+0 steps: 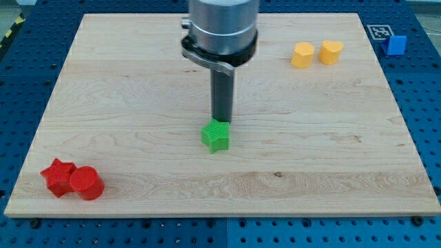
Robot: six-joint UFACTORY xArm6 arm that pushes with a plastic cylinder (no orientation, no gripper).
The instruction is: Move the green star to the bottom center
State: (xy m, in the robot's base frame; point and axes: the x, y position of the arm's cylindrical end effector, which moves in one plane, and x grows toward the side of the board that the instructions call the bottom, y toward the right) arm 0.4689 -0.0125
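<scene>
The green star point(216, 136) lies near the middle of the wooden board point(138, 103), a little below centre. My tip point(221, 121) stands right at the star's top edge, touching or nearly touching it. The rod comes straight down from the grey arm body point(220, 27) at the view's top.
A red star point(58, 176) and a red cylinder point(85, 183) sit touching at the board's bottom left. Two yellow blocks, a hexagon-like one point(302, 54) and a heart-like one point(331, 52), sit at the top right. A blue cube point(395, 45) lies off the board at the top right.
</scene>
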